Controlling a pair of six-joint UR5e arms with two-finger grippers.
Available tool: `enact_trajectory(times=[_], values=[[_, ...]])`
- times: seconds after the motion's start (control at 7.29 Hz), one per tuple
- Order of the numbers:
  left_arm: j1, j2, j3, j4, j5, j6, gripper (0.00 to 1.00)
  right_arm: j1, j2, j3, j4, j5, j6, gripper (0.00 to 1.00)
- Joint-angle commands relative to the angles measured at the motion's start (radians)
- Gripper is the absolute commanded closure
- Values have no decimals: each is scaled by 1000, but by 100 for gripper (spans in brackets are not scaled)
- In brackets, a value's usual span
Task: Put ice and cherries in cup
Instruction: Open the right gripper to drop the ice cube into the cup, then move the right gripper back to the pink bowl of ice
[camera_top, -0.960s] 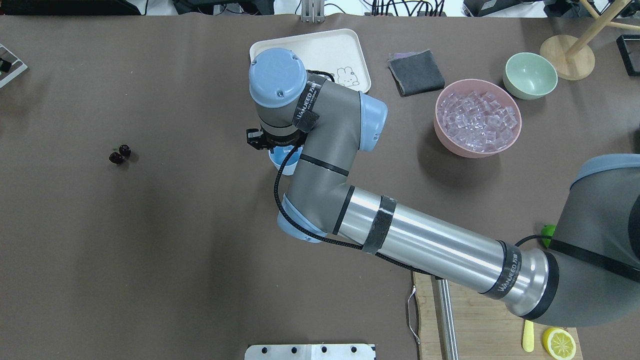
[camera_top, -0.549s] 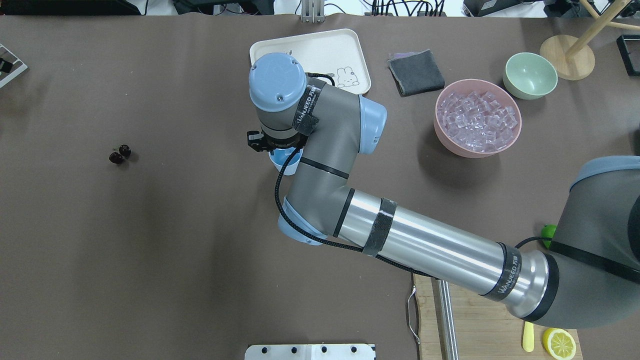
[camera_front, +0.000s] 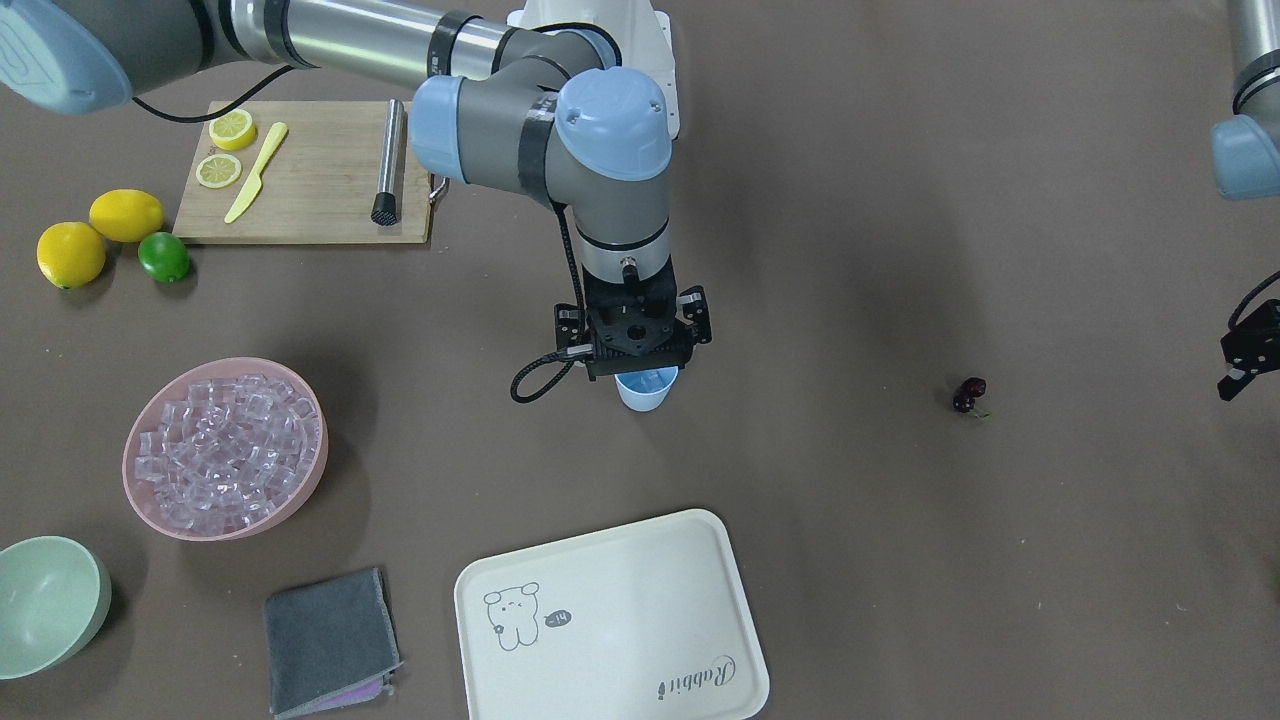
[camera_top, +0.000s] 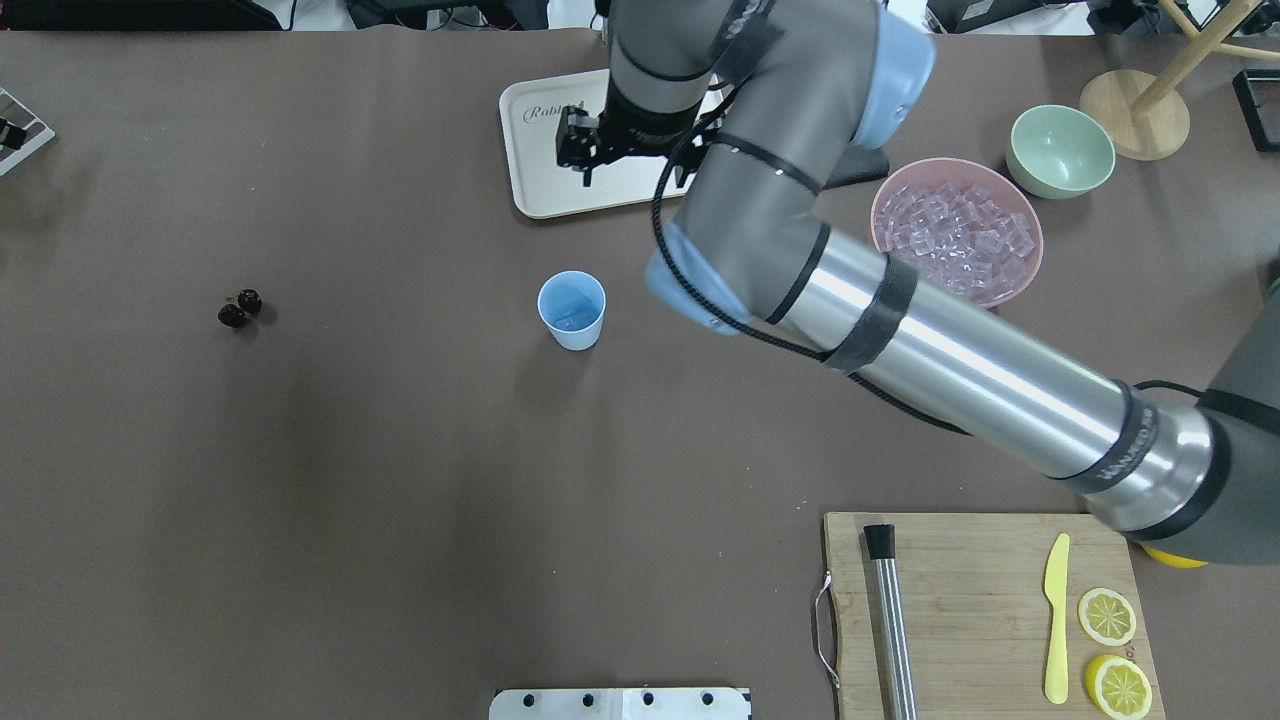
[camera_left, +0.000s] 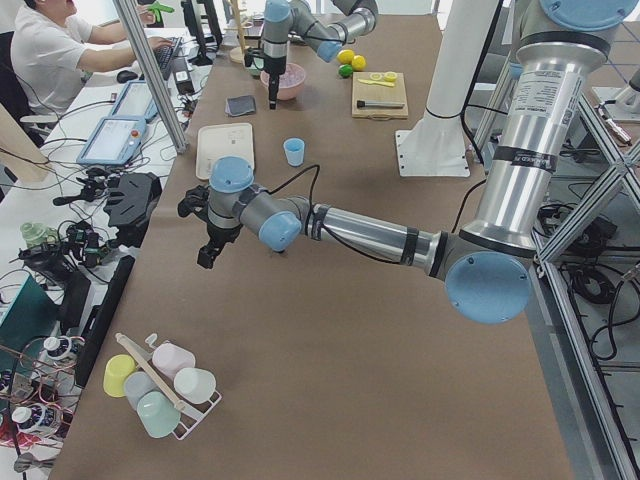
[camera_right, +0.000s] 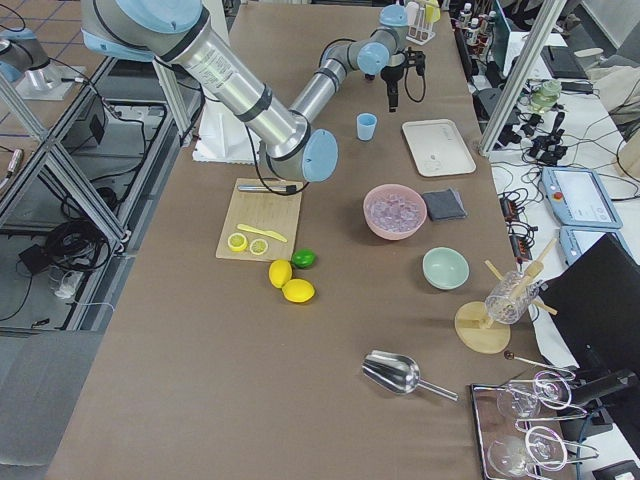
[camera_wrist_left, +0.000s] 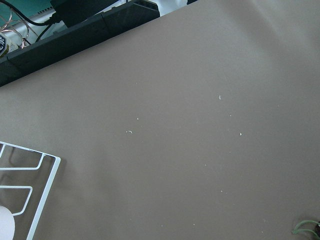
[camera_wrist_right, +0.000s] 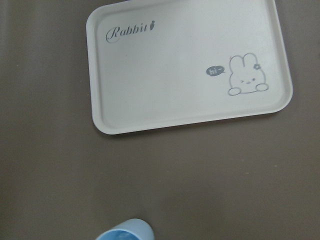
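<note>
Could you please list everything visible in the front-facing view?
cup: one, light blue, table centre
cherries: one pair, dark red, toward robot's left
ice: many cubes, clear, in pink bowl
pink bowl: one, pink, robot's right
green bowl: one, pale green, beyond pink bowl
tray: one, cream, beyond cup
cloth: one, grey, between tray and green bowl
cutting board: one, wooden, near robot; carries yellow knife, metal rod, two lemon slices
lemons: two, yellow, beside board
lime: one, green, beside lemons
right gripper: one, black, above cup
left gripper: one, black, at frame edge

Cup (camera_wrist_right: 125, 231) cut off by the lower edge of the right wrist view; tray (camera_top: 535, 180) and grey cloth (camera_top: 862, 165) partly hidden beneath the right arm (camera_top: 760, 150) overhead.
</note>
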Motion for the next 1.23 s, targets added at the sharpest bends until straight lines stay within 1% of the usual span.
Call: enact_trajectory(times=[0.0, 0.14, 0.27, 0.41, 0.55, 0.69, 0.82, 0.96, 1.1], values=[[28, -9, -37, 1, 4, -73, 2, 157, -241, 119, -8, 83, -282, 1], [66, -9, -35, -1, 9, -94, 2, 168, -330, 129, -5, 94, -363, 1], [79, -9, -43, -13, 6, -122, 2, 167, -355, 119, 16, 100, -372, 1], [80, -2, -46, -33, 3, -128, 2, 167, -413, 110, 106, 108, -369, 1], [79, 6, -58, -51, 1, -133, 2, 197, -423, 12, 221, 214, -366, 1], [79, 43, -82, -52, 1, -133, 2, 203, -422, -31, 319, 227, -364, 1], [79, 70, -86, -59, 4, -133, 2, 176, -416, -35, 333, 224, -364, 1], [67, 104, -112, -81, 4, -157, 2, 167, -391, -21, 322, 221, -364, 1], [60, 168, -144, -114, 7, -163, 2, 170, -408, -15, 337, 221, -382, 1]])
